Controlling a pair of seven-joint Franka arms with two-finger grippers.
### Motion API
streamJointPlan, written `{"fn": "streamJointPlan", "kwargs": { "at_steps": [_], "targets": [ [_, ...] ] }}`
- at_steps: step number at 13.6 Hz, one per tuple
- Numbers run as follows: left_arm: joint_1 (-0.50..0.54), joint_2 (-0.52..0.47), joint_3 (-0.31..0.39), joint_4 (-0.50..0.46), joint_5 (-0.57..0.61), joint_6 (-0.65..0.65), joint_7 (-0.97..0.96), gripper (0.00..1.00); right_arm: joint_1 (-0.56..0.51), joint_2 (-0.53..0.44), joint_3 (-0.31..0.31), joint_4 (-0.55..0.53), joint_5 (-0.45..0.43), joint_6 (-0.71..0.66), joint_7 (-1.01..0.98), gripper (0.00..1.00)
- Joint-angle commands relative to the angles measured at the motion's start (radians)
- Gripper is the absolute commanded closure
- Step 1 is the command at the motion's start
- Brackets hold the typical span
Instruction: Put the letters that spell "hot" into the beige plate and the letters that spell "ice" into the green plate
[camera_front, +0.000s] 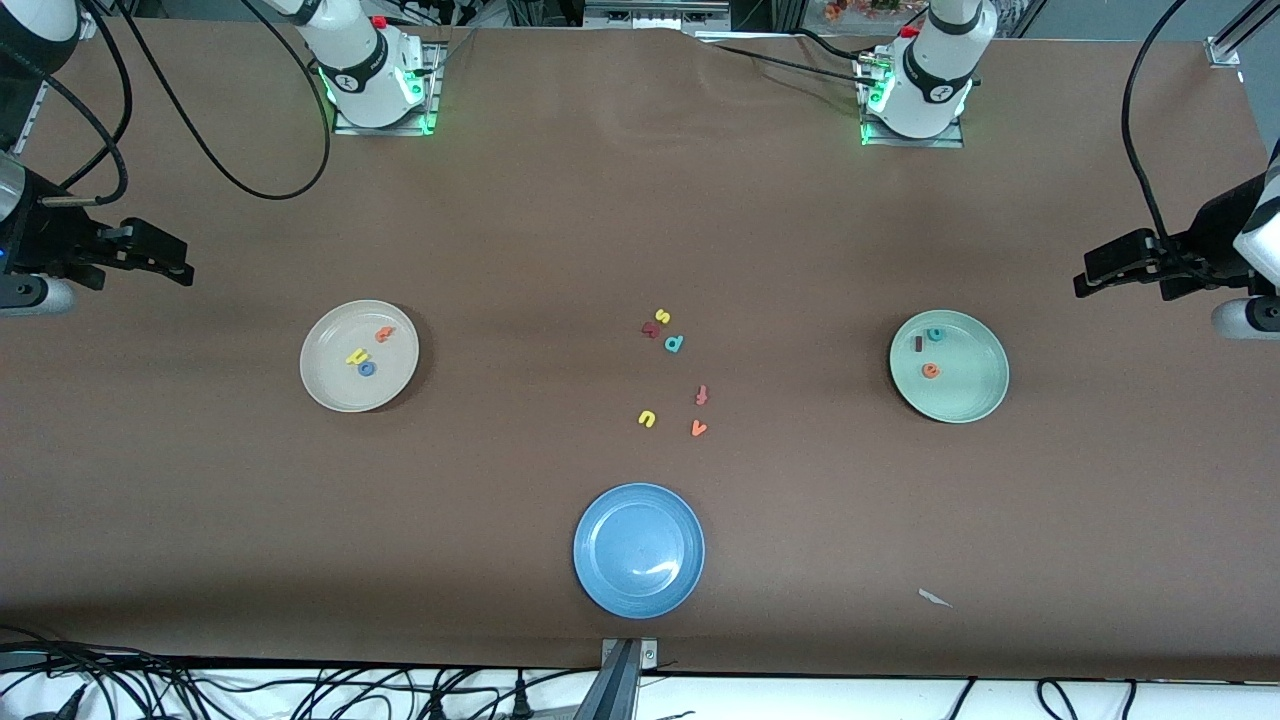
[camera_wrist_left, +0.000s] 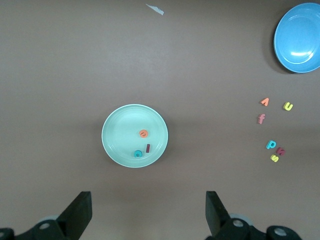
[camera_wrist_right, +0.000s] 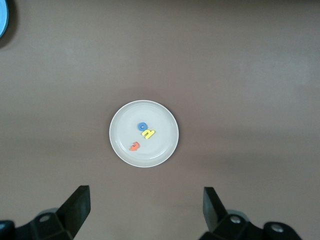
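A brown worktop (camera_front: 600, 220) seen from above. At nine o'clock, the beige plate (camera_front: 330, 385) holds a yellow h (camera_front: 356, 356), blue o (camera_front: 367, 369) and orange t (camera_front: 384, 334). At three o'clock, the green plate (camera_front: 975, 395) holds a dark red i (camera_front: 918, 343), teal c (camera_front: 936, 334) and orange e (camera_front: 930, 371). Spare letters (camera_front: 675, 343) lie at the centre; a blue plate (camera_front: 600, 580) sits at six o'clock. The left gripper (camera_wrist_left: 149, 212) and right gripper (camera_wrist_right: 146, 210) hang high over their plates, fingers wide apart, empty. Both words look sorted; the best move is probably to wait and leave the spares alone.
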Motion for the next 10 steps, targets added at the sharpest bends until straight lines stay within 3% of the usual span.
{"fn": "streamJointPlan", "kwargs": {
  "at_steps": [1,10],
  "targets": [
    [-0.004,-0.016,-0.005,-0.036,0.024,0.017,0.023,0.01,-0.004,0.013,0.001,0.027,-0.005,-0.011,0.002,0.0],
    [0.001,-0.021,-0.004,-0.036,0.095,0.014,0.04,0.0,-0.005,0.013,0.001,0.027,-0.005,-0.011,0.003,0.0]
  ]
}}
